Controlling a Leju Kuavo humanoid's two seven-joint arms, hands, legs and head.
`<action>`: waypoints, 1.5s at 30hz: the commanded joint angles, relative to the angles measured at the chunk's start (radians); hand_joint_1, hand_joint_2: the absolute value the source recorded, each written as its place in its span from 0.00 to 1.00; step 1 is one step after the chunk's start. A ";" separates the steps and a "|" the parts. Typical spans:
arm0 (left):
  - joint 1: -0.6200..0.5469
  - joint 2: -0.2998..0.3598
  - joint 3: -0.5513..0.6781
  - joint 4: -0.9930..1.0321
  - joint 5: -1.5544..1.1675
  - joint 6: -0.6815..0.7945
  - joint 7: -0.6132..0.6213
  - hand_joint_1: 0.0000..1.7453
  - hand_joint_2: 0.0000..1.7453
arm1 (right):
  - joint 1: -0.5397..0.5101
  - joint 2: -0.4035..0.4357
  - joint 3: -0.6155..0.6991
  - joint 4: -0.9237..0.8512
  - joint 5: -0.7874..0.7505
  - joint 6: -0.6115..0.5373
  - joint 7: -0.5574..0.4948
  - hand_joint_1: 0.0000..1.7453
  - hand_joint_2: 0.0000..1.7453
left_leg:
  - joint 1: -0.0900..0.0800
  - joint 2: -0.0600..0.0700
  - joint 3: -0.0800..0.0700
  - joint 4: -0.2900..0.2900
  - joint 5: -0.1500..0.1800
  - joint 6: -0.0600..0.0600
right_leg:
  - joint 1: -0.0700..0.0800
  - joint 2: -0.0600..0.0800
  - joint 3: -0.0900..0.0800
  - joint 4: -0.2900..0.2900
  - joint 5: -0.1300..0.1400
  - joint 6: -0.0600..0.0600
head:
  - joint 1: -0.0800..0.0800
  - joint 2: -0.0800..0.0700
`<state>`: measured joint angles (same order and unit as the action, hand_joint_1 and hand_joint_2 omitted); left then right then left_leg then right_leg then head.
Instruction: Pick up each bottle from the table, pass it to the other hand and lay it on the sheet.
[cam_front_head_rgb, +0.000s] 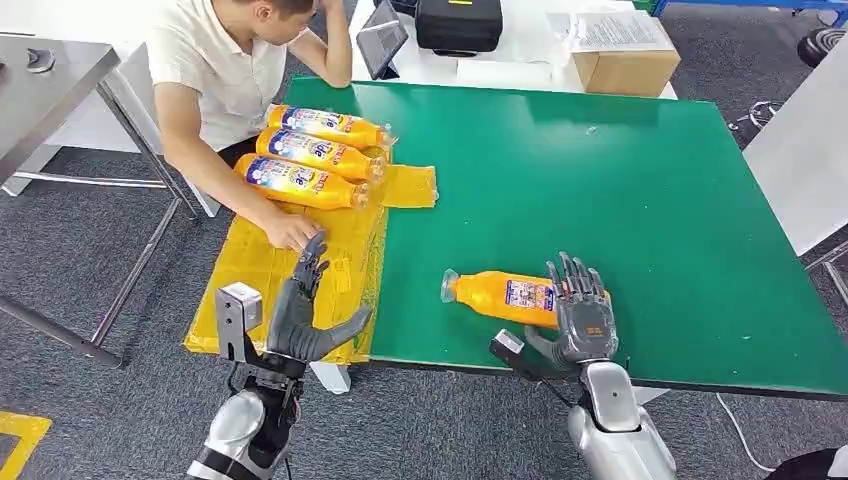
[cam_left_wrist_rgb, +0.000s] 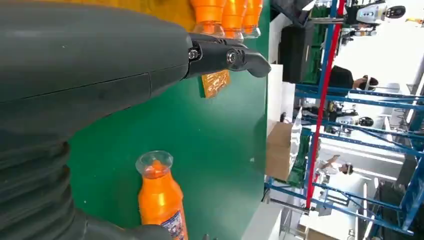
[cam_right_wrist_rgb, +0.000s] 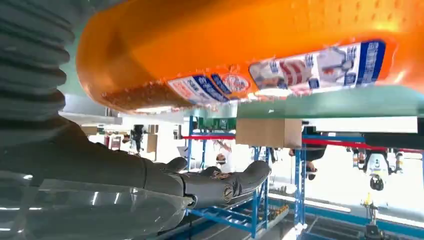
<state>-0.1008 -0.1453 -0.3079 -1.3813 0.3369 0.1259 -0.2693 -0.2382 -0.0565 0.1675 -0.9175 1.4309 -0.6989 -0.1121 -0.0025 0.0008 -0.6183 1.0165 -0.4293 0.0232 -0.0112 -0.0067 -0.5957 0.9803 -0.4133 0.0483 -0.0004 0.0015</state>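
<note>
At the table's near edge my right hand (cam_front_head_rgb: 585, 318) hovers, fingers spread, over one bottle (cam_front_head_rgb: 500, 296); three bottles (cam_front_head_rgb: 310, 155) on the sheet (cam_front_head_rgb: 250, 270); left hand (cam_front_head_rgb: 305, 310) apart, empty.

Four orange bottles (cam_front_head_rgb: 505, 297), one yellow sheet (cam_front_head_rgb: 262, 290), one green table (cam_front_head_rgb: 640, 190), one cardboard box (cam_front_head_rgb: 625, 60); one person (cam_front_head_rgb: 225, 70)

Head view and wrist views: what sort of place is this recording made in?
Probably an industrial hall or robot test lab, not a home. A green work table stands on grey carpet, blue metal racking lines the bright background, and a cardboard box and a black case sit on a neighbouring white table.
</note>
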 joint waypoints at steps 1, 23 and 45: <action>-0.022 0.000 -0.004 0.048 -0.006 0.003 0.016 0.00 1.00 | -0.046 -0.025 0.069 0.089 -0.025 0.001 0.029 0.00 1.00 | 0.000 0.000 0.003 -0.001 -0.001 -0.001 | 0.000 0.001 0.003 0.000 -0.001 -0.001 | 0.000 0.000; -0.011 0.017 -0.026 0.024 -0.008 -0.007 0.053 0.00 1.00 | -0.133 -0.041 0.037 0.308 -0.330 0.200 -0.013 0.00 1.00 | 0.001 -0.001 0.009 -0.001 0.000 -0.001 | 0.001 -0.001 0.009 -0.002 -0.001 -0.002 | 0.000 0.000; -0.001 0.019 -0.047 0.023 0.012 -0.007 0.067 0.00 1.00 | -0.105 -0.047 0.025 0.296 -0.553 0.421 -0.162 1.00 1.00 | 0.001 -0.002 0.018 -0.001 0.000 -0.001 | 0.001 -0.002 0.017 -0.002 0.000 -0.001 | 0.000 0.000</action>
<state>-0.0898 -0.1469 -0.3273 -1.3821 0.3353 0.1141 -0.2098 -0.4101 -0.1125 0.2041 -0.6718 0.9862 -0.3999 -0.2127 -0.0022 0.0019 -0.6025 1.0165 -0.4294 0.0235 -0.0111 -0.0063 -0.5817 0.9794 -0.4128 0.0486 -0.0004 0.0015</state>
